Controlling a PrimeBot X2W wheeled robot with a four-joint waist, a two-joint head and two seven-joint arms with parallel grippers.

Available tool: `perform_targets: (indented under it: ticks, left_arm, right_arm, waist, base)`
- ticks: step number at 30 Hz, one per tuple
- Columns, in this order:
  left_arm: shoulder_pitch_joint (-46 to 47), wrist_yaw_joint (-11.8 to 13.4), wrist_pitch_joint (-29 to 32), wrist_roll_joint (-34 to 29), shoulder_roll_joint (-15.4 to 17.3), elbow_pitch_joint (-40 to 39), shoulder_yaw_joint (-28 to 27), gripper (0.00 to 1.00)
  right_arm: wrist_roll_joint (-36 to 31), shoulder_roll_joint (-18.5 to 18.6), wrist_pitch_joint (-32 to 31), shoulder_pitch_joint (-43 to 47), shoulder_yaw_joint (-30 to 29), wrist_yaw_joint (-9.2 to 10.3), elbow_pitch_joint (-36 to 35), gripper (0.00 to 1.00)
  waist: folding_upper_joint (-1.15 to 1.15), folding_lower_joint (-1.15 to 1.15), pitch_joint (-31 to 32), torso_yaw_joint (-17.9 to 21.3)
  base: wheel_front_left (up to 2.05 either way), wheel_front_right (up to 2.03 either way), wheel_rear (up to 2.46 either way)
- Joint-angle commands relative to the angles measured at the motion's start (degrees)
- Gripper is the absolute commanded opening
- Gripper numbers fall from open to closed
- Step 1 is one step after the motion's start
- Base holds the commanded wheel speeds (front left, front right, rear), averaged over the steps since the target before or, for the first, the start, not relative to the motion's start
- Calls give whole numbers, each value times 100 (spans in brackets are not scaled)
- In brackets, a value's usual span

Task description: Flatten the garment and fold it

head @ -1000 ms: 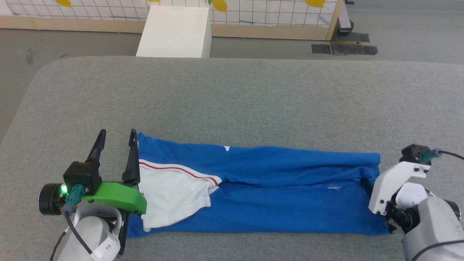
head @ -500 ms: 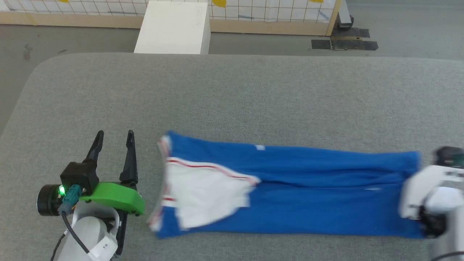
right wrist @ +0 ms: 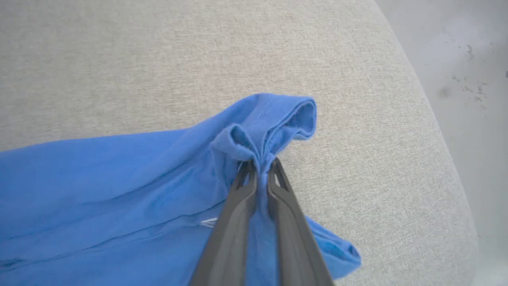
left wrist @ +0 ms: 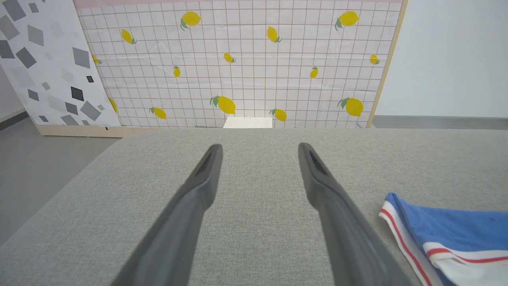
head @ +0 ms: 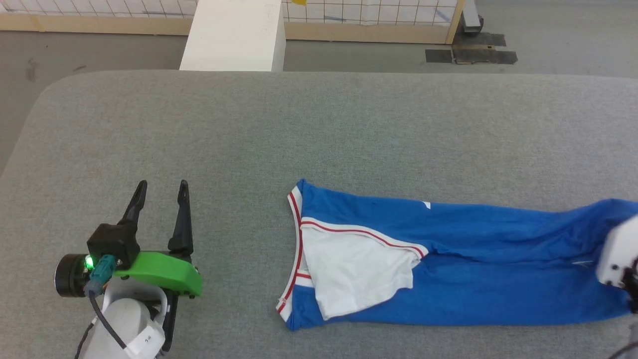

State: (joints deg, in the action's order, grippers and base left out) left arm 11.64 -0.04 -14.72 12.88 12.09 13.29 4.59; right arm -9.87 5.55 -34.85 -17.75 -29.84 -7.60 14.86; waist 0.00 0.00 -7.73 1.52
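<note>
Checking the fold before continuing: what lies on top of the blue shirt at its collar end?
A white sleeve lies folded over the garment; the blue cloth beneath it is hidden.

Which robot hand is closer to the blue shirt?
Right. The right gripper is pinched shut on one plain end of the blue shirt. The left gripper stands open over the grey table, apart from the shirt's striped end.

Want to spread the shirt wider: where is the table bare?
Bare: the far half of the table beyond the shirt, and the gap between it and the left gripper. Crowded: the near right, where the right gripper pinches the shirt's end.
</note>
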Motion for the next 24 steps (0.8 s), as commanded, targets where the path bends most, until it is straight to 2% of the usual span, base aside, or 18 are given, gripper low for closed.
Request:
perform_targets:
  ticks: [1,8,12,17,24]
  left_arm:
    - [30,-48,-28,-42,-50,30,-23,100]
    - [12,-142,-28,-109,-101,87,-56,100]
    - [83,-190,-28,-142,-136,101,-58,100]
    - [189,-241,-28,-184,-180,88,-55,100]
    - [372,-286,-28,-261,-268,32,-35,100]
  right_arm:
    - [232,-88,-249,122,229,11,-322,0]
    - [1370,-217,-1877,1072,2042,11,-3140,0]
    - [1622,-196,-2196,1171,3078,11,-3966,0]
    - [1813,-192,-1959,731,4201,11,-3726,0]
    - [1930,-259,-1133,-109,5195,11,-2134,0]
  waist:
    - [0,0,33,-6]
    - [0,0,81,-61]
    - [0,0,19,-120]
    - [0,0,-125,-212]
    - [0,0,-411,-439]
  base:
    - [0,0,0]
    - [0,0,0]
    - [0,0,0]
    - [0,0,0]
    - [0,0,0]
